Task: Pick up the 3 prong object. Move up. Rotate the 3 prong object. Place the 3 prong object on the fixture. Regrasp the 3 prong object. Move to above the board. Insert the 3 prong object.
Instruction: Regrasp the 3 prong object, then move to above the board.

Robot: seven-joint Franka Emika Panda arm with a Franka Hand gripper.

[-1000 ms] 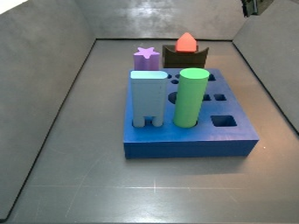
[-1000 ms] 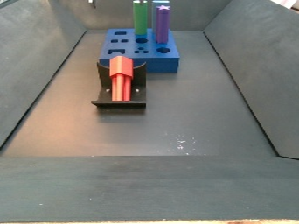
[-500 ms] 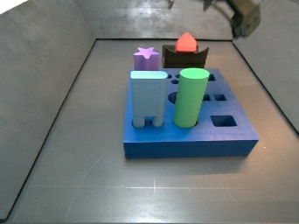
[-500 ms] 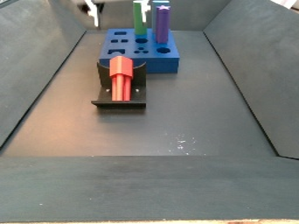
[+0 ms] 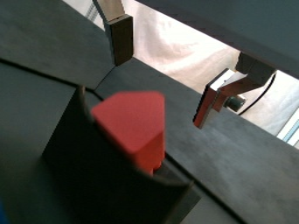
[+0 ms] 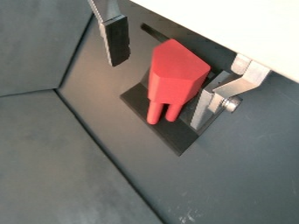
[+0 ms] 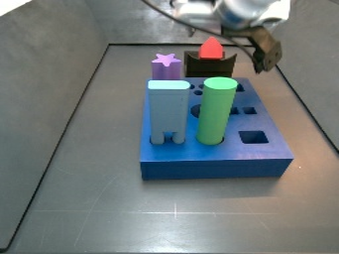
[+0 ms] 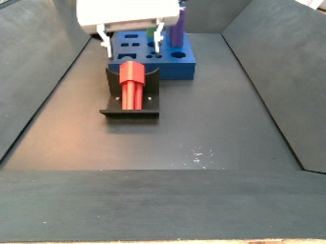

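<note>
The hand (image 8: 128, 42) is held above the far end of the fixture (image 8: 129, 107), its fingers (image 6: 117, 39) spread wide with open room on both flanks of the 3 prong object (image 6: 174, 77). Passage beyond is blocked by the board (image 8: 178, 65), just behind the fixture, with a green cylinder (image 7: 217, 112), a light blue block (image 7: 169, 112) and a purple peg (image 7: 166, 66) standing upright. The floor (image 8: 192, 133) nearer is left open between sloped walls.
</note>
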